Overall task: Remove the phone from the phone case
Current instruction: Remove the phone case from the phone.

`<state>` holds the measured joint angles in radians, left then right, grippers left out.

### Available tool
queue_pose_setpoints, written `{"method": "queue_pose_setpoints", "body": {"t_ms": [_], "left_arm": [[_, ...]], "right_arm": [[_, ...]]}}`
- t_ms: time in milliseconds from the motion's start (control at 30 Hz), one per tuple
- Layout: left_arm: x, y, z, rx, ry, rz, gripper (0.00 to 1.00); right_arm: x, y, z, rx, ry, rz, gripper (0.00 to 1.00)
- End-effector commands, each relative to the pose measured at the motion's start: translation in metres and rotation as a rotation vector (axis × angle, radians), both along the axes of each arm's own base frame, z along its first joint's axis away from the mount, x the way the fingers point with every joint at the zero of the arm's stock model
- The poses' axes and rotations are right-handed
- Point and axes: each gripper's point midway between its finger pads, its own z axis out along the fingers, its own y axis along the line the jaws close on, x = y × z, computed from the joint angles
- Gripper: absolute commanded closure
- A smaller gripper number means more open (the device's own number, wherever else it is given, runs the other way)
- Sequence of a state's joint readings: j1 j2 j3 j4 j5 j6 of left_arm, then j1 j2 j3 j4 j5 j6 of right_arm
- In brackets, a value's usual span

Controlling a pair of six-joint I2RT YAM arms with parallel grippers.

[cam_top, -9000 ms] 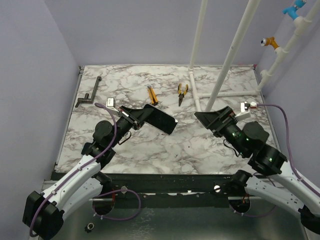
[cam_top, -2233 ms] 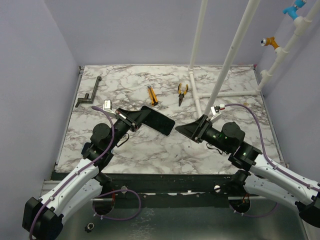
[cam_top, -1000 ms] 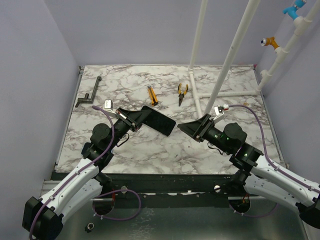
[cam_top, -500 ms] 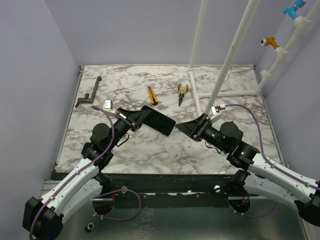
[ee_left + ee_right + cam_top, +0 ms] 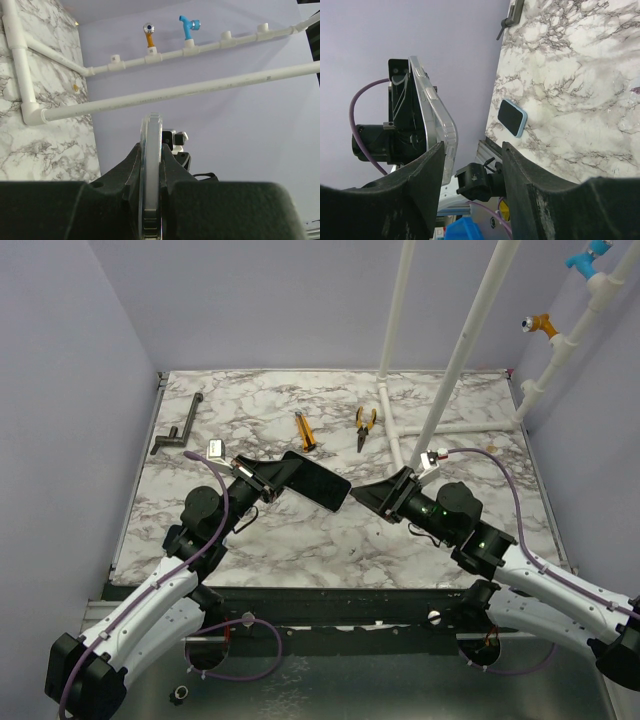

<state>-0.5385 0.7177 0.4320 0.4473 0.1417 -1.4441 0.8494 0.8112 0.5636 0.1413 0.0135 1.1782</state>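
The phone (image 5: 322, 481), dark-faced and sitting in a clear phone case (image 5: 434, 107), hangs above the middle of the table. My left gripper (image 5: 288, 473) is shut on its left end. In the left wrist view the phone (image 5: 151, 165) shows edge-on, pinched between the black fingers (image 5: 129, 172). My right gripper (image 5: 362, 496) is open just off the phone's right end. Seen from the right wrist, the case's lower corner sits beside the left finger (image 5: 427, 182), and the gap of my right gripper (image 5: 472, 160) holds nothing.
Yellow-handled pliers (image 5: 366, 424), an orange utility knife (image 5: 304, 430) and a black angled tool (image 5: 176, 430) lie at the back. White pipes (image 5: 440, 370) rise at the back right. A blue-rimmed dark slab (image 5: 512, 117) lies on the marble.
My right gripper has moved down and toward the phone's right end, its jaws partly closed. The left gripper and the phone have stayed put.
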Motion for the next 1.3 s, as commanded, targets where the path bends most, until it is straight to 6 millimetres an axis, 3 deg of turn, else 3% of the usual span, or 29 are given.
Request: {"method": "queue_pose_setpoints", "body": {"t_ms": [0,267,633,867,1100,1267], "left_arm": [[-0.012,-0.002,0.043,-0.089,-0.094,-0.050,1.00],[-0.011,-0.006,0.038,-0.097,-0.074,-0.074,1.00],[-0.011,-0.008,0.027,-0.115,-0.047,-0.086,1.00],[-0.008,-0.010,0.022,-0.112,-0.038,-0.090,1.00],[-0.007,-0.008,0.018,-0.103,-0.043,-0.069,1.00],[-0.005,-0.009,0.011,-0.095,-0.029,-0.069,1.00]], "right_arm": [[0.002,0.004,0.003,0.021,-0.008,-0.001,0.49],[0.007,0.012,0.015,0.100,-0.030,0.008,0.49],[-0.009,0.027,0.037,0.290,-0.069,0.135,0.48],[-0.017,0.042,0.031,0.289,-0.025,0.225,0.52],[-0.021,0.036,0.029,0.305,-0.028,0.222,0.63],[-0.019,0.034,0.032,0.311,-0.047,0.208,0.62]]}}
